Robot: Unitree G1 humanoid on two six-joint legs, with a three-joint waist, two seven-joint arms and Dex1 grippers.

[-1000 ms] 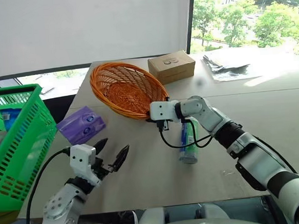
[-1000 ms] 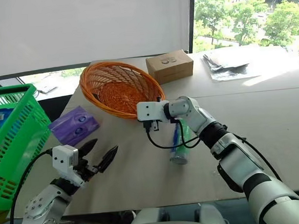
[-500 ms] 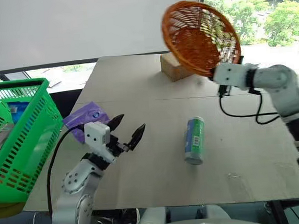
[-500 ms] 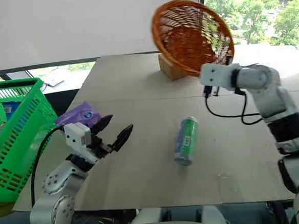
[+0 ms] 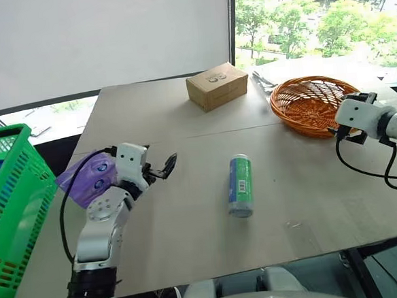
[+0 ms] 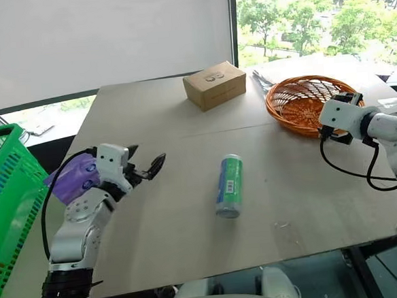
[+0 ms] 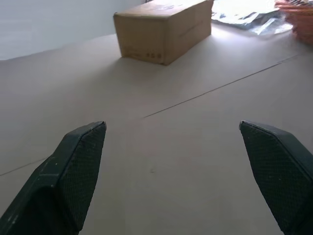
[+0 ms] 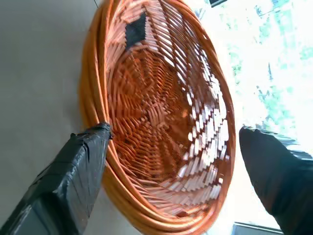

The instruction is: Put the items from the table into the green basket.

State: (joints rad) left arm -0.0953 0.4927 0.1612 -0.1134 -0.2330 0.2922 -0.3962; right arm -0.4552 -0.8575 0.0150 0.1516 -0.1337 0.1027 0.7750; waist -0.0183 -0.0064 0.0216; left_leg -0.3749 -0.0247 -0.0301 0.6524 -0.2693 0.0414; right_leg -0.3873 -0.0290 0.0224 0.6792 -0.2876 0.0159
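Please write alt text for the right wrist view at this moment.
A round orange wicker basket rests on the pale grey-beige table, framed by the right hand's two open black fingers, one at the basket's near rim and one beyond its far side. Bright greenery shows past the basket.

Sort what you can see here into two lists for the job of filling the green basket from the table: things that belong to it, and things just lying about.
Belongs to the job:
- purple packet
- green can
- green basket
- table

Just lying about:
- orange wicker basket
- cardboard box
- silvery crumpled bag
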